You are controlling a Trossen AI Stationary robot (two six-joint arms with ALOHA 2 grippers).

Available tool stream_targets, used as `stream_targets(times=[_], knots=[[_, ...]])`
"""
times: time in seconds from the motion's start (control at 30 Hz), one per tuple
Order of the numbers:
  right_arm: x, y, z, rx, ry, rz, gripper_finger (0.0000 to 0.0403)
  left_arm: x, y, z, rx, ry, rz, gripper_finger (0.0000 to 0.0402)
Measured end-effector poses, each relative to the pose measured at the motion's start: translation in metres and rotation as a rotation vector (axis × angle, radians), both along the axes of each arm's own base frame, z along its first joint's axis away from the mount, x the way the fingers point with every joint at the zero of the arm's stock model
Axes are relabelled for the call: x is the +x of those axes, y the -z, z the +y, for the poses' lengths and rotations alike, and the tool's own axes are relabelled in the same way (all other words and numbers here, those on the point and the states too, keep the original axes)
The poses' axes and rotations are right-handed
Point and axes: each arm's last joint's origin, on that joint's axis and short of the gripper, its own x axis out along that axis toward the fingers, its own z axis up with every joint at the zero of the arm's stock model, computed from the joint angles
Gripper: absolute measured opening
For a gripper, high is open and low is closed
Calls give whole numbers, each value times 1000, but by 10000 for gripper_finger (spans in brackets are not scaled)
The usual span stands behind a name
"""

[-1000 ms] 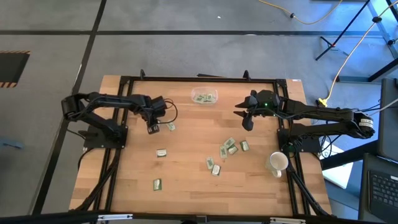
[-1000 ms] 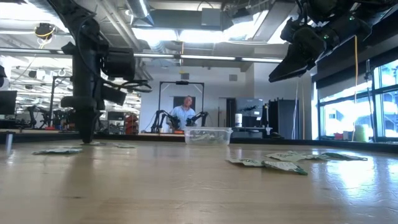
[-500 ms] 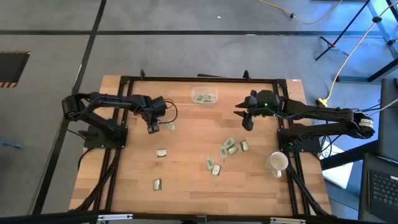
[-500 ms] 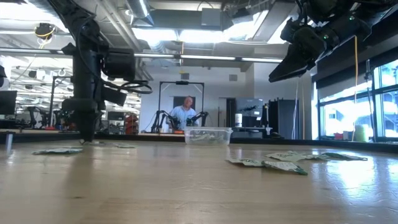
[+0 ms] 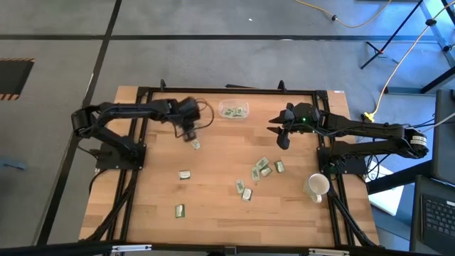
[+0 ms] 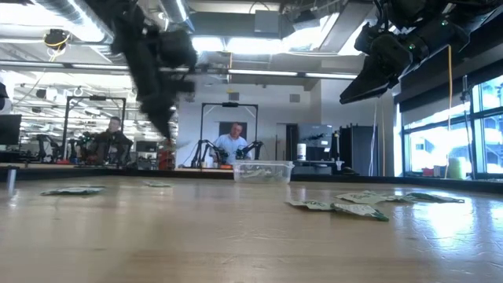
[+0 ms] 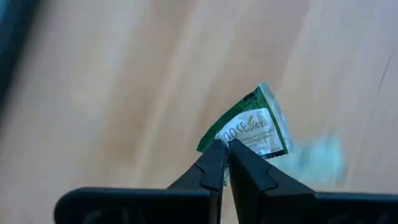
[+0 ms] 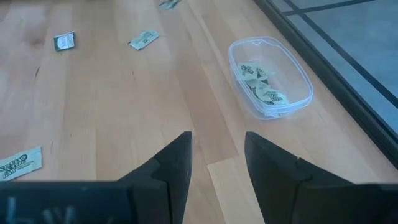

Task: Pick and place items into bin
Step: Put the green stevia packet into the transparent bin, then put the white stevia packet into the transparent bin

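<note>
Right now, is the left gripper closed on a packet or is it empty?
Closed on one. In the left wrist view the left gripper pinches a corner of a green and white packet, which hangs above the table.

Packets (image 5: 259, 173) nearer than bin (image 5: 234, 110)

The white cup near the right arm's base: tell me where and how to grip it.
The white cup appears upright on the table, handle toward the nearer edge, by the right arm's base. Come from above and pinch the rim wall, one finger inside the mouth, one outside. The right end effector, open, is closest.
</note>
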Motion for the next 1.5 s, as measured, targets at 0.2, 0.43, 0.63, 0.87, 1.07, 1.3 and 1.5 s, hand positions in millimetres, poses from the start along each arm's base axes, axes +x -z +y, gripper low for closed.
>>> stream_targets(times=[0.2, 0.43, 0.63, 0.87, 1.07, 1.3, 1.5], knots=[[0, 0, 0, -3, -3, 1, 152, 32, -47, 15, 168, 109, -238, 15], [0, 0, 0, -3, -3, 1, 152, 79, -64, 38, 263, 189, -268, 15], [0, 0, 0, -2, -2, 1, 152, 124, -40, 68, 225, 233, -207, 15], [0, 1, 0, 0, -2, 7, 152, 148, 3, 94, 133, 220, -124, 15], [-1, 1, 0, 1, -3, 13, 152, 144, 21, 103, 82, 190, -67, 15], [-1, 1, 0, 2, -2, 12, 152, 138, 22, 106, 55, 166, -25, 39], [-1, 1, 0, 3, -1, 12, 152, 133, -5, 103, 129, 188, -61, 95]])
